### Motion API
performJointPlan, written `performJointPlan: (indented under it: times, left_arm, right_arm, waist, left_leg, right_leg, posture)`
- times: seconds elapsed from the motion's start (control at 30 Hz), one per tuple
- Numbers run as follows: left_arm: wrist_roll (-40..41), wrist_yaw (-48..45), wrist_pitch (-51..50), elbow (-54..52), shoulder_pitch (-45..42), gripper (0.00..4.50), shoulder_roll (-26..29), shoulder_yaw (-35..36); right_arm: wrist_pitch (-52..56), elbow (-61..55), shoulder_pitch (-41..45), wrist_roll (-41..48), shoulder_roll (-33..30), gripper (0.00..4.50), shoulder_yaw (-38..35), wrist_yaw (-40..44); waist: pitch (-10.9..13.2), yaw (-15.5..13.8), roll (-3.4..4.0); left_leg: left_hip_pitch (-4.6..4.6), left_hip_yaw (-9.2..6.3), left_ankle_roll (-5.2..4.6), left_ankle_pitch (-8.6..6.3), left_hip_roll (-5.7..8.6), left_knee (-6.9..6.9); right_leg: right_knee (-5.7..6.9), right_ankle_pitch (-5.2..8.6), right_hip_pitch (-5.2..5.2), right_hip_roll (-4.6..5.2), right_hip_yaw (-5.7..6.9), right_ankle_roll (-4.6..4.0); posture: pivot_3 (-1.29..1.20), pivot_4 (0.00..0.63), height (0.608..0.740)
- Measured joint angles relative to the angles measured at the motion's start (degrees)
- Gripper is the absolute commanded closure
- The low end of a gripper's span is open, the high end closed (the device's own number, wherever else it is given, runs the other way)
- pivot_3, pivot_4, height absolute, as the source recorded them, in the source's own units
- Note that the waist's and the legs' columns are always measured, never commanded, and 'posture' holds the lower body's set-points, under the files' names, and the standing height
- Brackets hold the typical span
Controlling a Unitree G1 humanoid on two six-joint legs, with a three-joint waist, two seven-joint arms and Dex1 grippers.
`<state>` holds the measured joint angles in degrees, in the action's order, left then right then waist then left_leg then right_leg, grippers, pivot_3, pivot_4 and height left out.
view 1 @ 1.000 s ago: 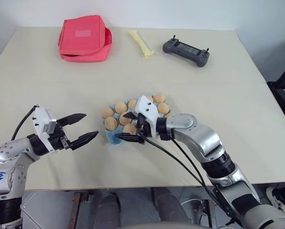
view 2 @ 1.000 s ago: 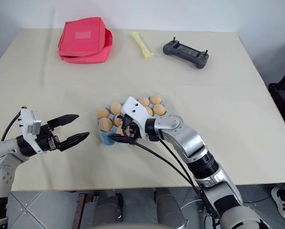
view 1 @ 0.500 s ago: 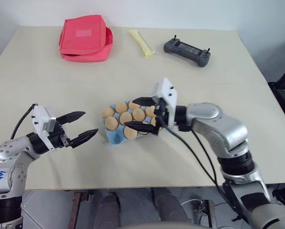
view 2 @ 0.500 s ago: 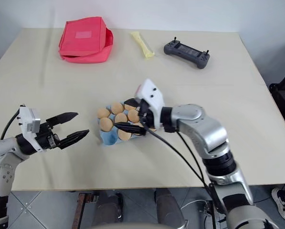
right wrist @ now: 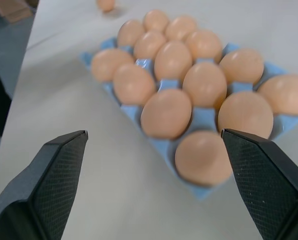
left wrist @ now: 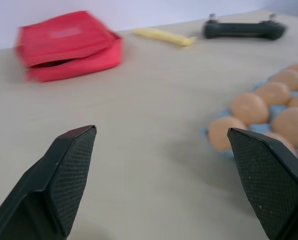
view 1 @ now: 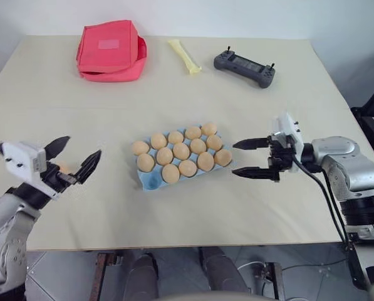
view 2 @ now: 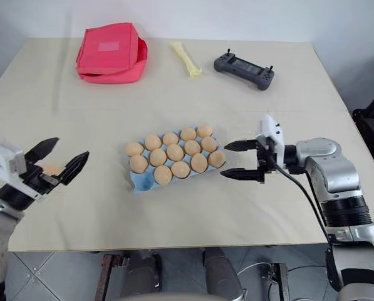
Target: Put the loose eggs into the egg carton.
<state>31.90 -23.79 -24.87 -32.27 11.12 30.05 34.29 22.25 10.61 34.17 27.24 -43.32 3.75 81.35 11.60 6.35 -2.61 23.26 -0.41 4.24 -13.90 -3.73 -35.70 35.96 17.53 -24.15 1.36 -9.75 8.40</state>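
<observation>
Your desk is wide and pale, and the egg carton sits in the middle of it, blue and nearly full. Count the cups: only the corner cup nearest your left side has no egg in it. One of the loose eggs lies on the desk far to the left, well apart from the carton and right down by your left claw. That claw is wide apart and holds nothing, and it points a bit too high, so the egg sits low beside its fingers. I think this last egg is your job now. Tip the left claw down first, so one finger goes on each side of the egg. Close slowly and softly, because an egg is round and can roll or crack. Lift it straight up, carry it over to the empty corner cup, and go low before you let go. Your right claw is wide apart too, empty, just beside the carton's other end. Keep it there, out of the way, and do not bump the carton.
</observation>
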Motion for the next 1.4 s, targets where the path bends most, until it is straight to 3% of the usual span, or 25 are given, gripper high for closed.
performJointPlan:
  times: [0.13, 0.2, 0.37, 0.63, 0.7, 0.9, 1.07, 1.17, 1.3, 1.4]
  left_arm:
    - [1.56, 3.25, -0.97, -6.29, 8.40, 0.00, -4.51, 3.84]
    - [2.17, 4.32, -1.58, -7.71, 10.94, 0.00, -5.59, 5.33]
    - [2.68, 8.33, -2.89, -7.85, 11.87, 0.00, -6.94, 6.92]
    - [2.88, 20.02, -17.34, 0.01, -0.99, 0.00, -1.26, 7.35]
    - [2.87, 21.27, -20.98, 2.52, -4.77, 0.00, 0.54, 6.46]
    - [1.76, 22.22, -26.09, 9.77, -12.80, 0.00, 3.23, 2.92]
    - [1.32, 20.48, -28.60, 12.39, -13.08, 0.00, 3.90, 0.38]
    - [1.09, 20.15, -30.01, 12.82, -12.97, 0.59, 3.94, 0.32]
    - [0.45, 19.87, -30.26, 12.83, -12.84, 1.82, 3.86, 0.32]
    - [0.35, 19.34, -30.20, 12.82, -12.85, 2.08, 3.83, 0.32]
  right_arm:
    - [-1.78, 2.72, 1.33, -0.07, -0.14, 0.02, -0.02, 3.31]
    - [-2.34, 4.38, 2.53, -0.31, 0.24, 0.02, 0.03, 3.65]
    - [-3.28, 6.38, 5.84, -1.12, 2.62, 0.02, 0.11, 3.40]
    - [-3.02, 6.27, 6.07, -2.07, 4.49, 0.02, 0.28, 2.38]
    - [-2.54, 5.36, 5.94, -2.06, 4.56, 0.02, 0.26, 1.84]
    - [-1.42, 2.31, 4.27, -1.94, 4.50, 0.02, -0.26, -0.01]
    - [0.16, -0.35, 2.44, -1.86, 4.08, 0.02, -1.08, -1.42]
    - [0.92, -1.77, 1.41, -1.57, 3.39, 0.00, -2.17, -2.28]
    - [2.03, -2.77, 0.36, -1.26, 3.28, 0.00, -2.44, -2.92]
    - [2.29, -2.86, 0.36, -1.22, 3.10, 0.00, -2.45, -3.08]
  waist:
    - [0.00, -0.03, 0.00]
    - [0.01, 0.05, 0.00]
    - [0.02, 0.24, -0.02]
    - [0.02, 0.10, -0.02]
    - [0.01, 0.10, -0.02]
    - [0.01, 0.12, -0.01]
    - [0.02, 0.00, -0.01]
    - [0.01, -0.05, -0.02]
    - [0.01, -0.01, -0.02]
    - [0.01, -0.02, -0.02]
  left_leg:
    - [-0.07, -0.01, 0.00, 0.00, 0.00, -0.20]
    - [-0.11, -0.02, 0.00, 0.00, 0.01, -0.38]
    - [-0.23, -0.02, -0.07, 0.07, 0.03, -0.60]
    - [-0.18, -0.07, -0.06, 0.07, 0.03, -0.48]
    - [-0.18, -0.07, -0.03, 0.05, 0.03, -0.44]
    - [-0.18, -0.11, 0.08, -0.02, 0.03, -0.29]
    - [-0.16, -0.11, 0.16, -0.09, 0.02, -0.29]
    - [-0.15, -0.12, 0.16, -0.10, 0.02, -0.29]
    - [-0.16, -0.12, 0.16, -0.09, 0.03, -0.35]
    - [-0.16, -0.12, 0.15, -0.09, 0.03, -0.37]
  right_leg:
    - [0.02, 0.04, 0.12, -0.01, 0.00, -0.09]
    - [-0.04, 0.35, 0.25, -0.02, -0.02, -0.68]
    - [-0.44, 0.19, 0.61, -0.01, -0.06, -0.77]
    - [-0.39, 0.17, 0.55, -0.03, -0.05, -0.71]
    - [-0.30, -0.03, 0.48, -0.03, -0.04, -0.34]
    - [-0.24, -0.22, 0.41, -0.04, 0.03, 0.10]
    - [-0.25, -0.16, 0.41, -0.04, 0.04, 0.11]
    - [-0.25, -0.15, 0.41, -0.04, 0.05, 0.11]
    - [-0.22, -0.16, 0.42, -0.04, 0.04, 0.11]
    - [-0.21, -0.16, 0.42, -0.04, 0.04, 0.10]
  posture:
    - [0.00, 0.150, 0.740]
    - [0.00, 0.150, 0.740]
    - [0.00, 0.150, 0.740]
    - [0.00, 0.150, 0.740]
    - [0.00, 0.150, 0.740]
    - [0.00, 0.150, 0.740]
    - [0.00, 0.150, 0.740]
    - [0.00, 0.150, 0.740]
    - [0.00, 0.150, 0.740]
    - [0.00, 0.150, 0.740]
